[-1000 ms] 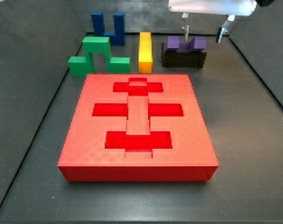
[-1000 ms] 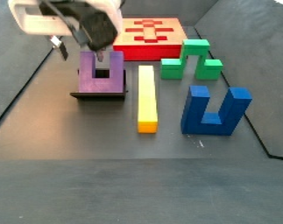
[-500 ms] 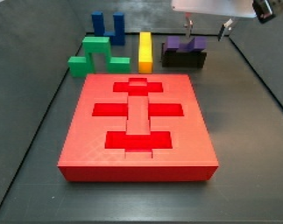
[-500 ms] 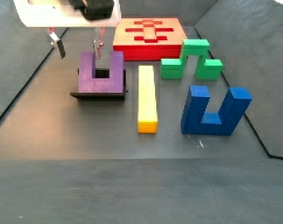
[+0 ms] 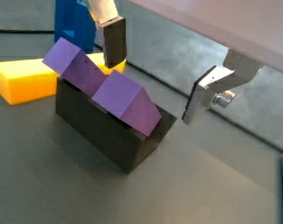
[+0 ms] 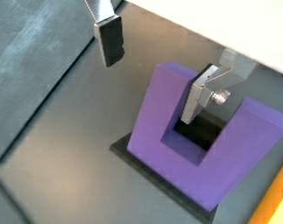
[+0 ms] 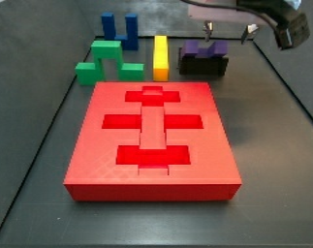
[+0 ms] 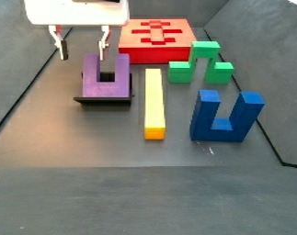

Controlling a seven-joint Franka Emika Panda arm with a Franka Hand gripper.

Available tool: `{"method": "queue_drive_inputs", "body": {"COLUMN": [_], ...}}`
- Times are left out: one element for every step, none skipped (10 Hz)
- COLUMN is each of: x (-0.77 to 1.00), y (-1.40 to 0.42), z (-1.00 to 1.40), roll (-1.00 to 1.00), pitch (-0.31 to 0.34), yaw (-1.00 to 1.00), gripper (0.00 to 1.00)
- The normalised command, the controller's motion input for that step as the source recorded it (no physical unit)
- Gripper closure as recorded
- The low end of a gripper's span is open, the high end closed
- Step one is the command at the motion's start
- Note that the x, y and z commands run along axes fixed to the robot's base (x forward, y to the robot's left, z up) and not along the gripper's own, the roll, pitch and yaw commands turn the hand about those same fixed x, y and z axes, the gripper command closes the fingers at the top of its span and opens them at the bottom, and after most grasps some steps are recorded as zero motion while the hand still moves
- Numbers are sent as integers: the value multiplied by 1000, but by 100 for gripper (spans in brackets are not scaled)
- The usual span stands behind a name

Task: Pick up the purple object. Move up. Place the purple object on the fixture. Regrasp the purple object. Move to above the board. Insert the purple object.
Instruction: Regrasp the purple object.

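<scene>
Both side views show the pincer risen higher than a moment ago, fingers spread and empty, above the small purple plastic U-shaped block seated on the black boxy fixture.

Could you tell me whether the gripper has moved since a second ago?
Yes. The gripper has risen off the purple object, which stays on the fixture.

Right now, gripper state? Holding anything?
Gripper: open, holding nothing, above the purple object sitting on the fixture.
</scene>
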Motion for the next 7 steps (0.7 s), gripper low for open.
{"method": "queue_drive_inputs", "body": {"x": [0,0,0,143,229,29,49], "y": [-163,-114,-106,-146,-154,-106,-100], "z": [-174,-226,-200,-63,-11,-97,-91], "roll": [943,911,877,866,809,654,634], "pitch": [-20,-11,0,0,14,0,0], "yaw": [129,154,177,240,269,231,240], "gripper": [0,0,0,0,0,0,0]}}
